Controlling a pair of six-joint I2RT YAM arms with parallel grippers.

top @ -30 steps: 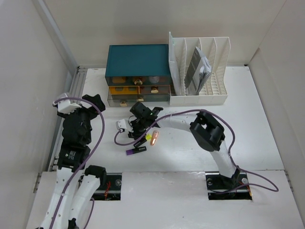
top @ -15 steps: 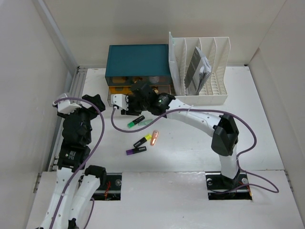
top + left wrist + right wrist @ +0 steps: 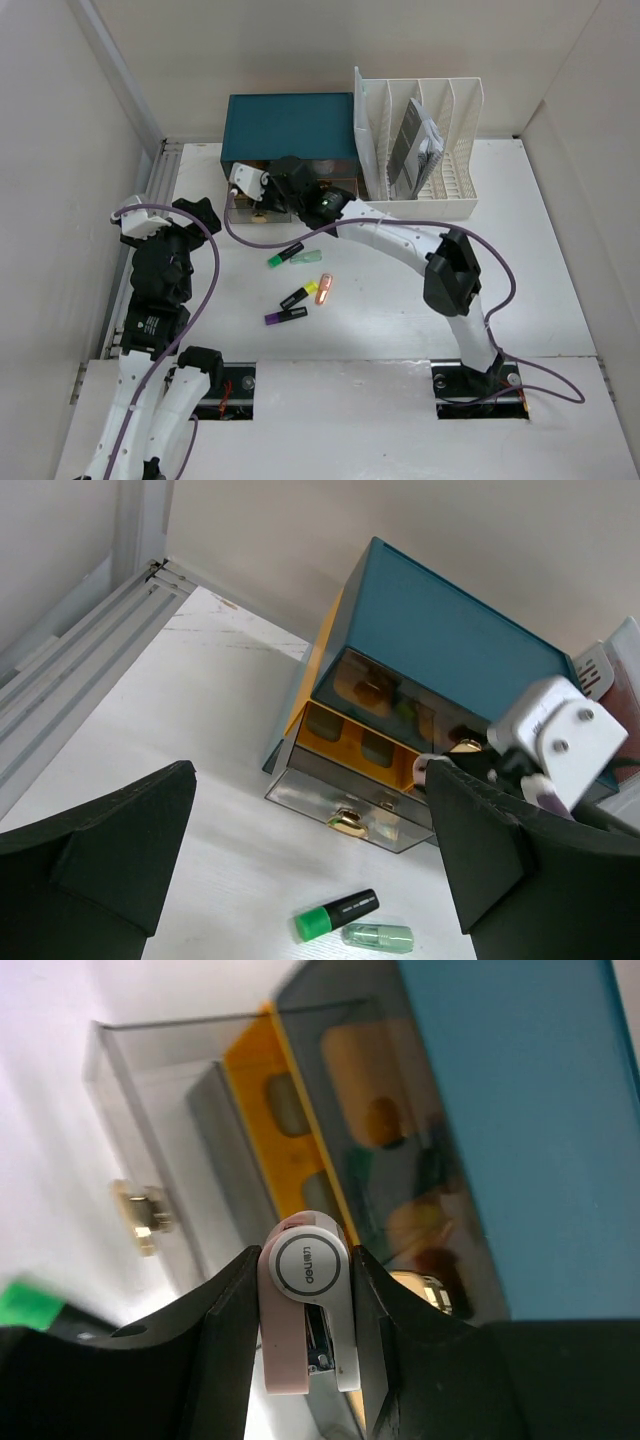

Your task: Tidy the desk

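The desk (image 3: 520,260) is a white tabletop with white walls. My right gripper (image 3: 268,200) is shut on a pink and white stapler (image 3: 305,1310), held right in front of the teal drawer box (image 3: 290,125), by its open yellow middle drawer (image 3: 290,1150). The clear bottom drawer (image 3: 340,805) with a gold knob stands pulled out. My left gripper (image 3: 195,215) is open and empty at the left side of the desk, its fingers (image 3: 100,850) wide apart. The right gripper's tip also shows in the left wrist view (image 3: 470,770).
On the desk lie a green highlighter (image 3: 285,256), a pale green cap-like piece (image 3: 310,257), a yellow highlighter (image 3: 298,296), an orange one (image 3: 325,288) and a purple one (image 3: 285,316). A white slotted file rack (image 3: 420,150) holding a grey booklet stands right of the drawer box.
My right gripper has moved from above the highlighters back and left to the front of the drawer box, with the stapler in it. The green highlighter now shows. The left arm has not moved.
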